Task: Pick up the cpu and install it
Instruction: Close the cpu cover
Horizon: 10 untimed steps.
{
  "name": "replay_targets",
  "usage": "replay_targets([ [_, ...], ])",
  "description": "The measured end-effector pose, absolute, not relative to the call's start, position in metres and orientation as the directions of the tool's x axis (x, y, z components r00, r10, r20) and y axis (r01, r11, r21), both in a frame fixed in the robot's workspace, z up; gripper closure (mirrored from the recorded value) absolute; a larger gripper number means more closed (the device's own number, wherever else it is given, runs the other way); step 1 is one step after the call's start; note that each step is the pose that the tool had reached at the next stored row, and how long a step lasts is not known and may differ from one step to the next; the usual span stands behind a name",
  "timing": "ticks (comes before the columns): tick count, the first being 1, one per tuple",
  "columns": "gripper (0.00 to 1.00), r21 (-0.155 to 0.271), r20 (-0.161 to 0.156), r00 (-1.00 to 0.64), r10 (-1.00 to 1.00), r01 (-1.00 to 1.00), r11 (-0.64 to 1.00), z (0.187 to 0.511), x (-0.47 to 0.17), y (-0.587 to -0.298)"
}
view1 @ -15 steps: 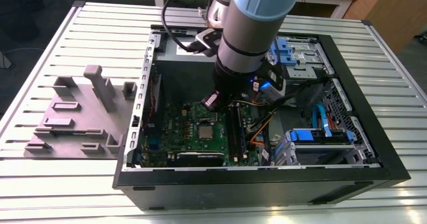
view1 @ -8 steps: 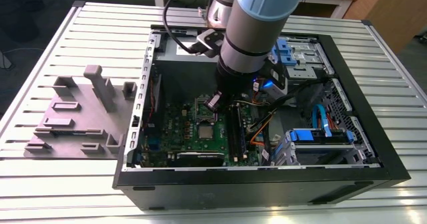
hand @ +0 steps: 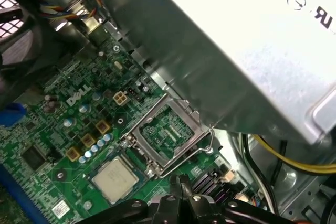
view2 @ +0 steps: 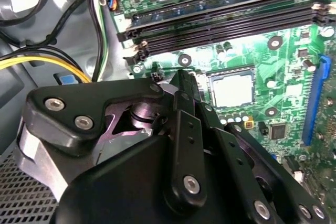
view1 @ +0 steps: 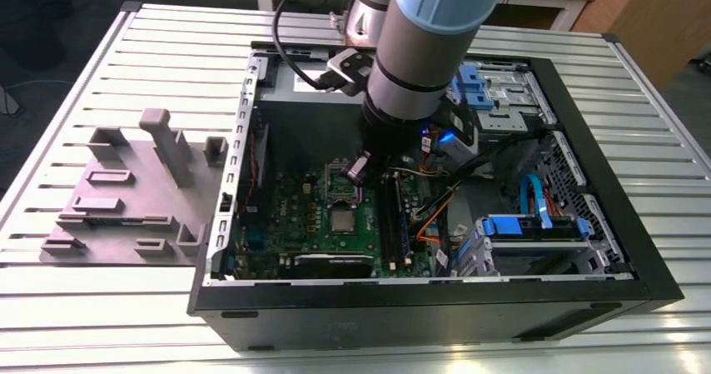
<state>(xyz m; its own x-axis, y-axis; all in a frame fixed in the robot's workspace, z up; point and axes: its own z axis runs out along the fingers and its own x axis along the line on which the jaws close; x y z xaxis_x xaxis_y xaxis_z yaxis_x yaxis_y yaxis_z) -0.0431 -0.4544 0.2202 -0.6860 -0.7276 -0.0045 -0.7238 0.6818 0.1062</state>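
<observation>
Inside the case [view1: 444, 307], the cpu [hand: 114, 178] lies flat in the motherboard's socket, just beside the open socket [hand: 165, 132] frame, at six o'clock from it in the exterior view. The gripper [view1: 358, 178] hangs over the socket, fingers together and clasping nothing.

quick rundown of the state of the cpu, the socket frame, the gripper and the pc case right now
small silvery square cpu: lying flat in the green motherboard's socket, not gripped
metal socket frame: swung open beside the cpu
black gripper: shut, empty, hovering over the green motherboard
black computer case: side panel off, lying on the slatted metal table
</observation>
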Motion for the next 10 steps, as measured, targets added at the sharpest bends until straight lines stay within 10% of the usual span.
replay_targets([
  [10, 0.90, 0.105, -0.008, -0.684, -0.729, -0.726, 0.680, 0.209, -0.043, -0.445],
])
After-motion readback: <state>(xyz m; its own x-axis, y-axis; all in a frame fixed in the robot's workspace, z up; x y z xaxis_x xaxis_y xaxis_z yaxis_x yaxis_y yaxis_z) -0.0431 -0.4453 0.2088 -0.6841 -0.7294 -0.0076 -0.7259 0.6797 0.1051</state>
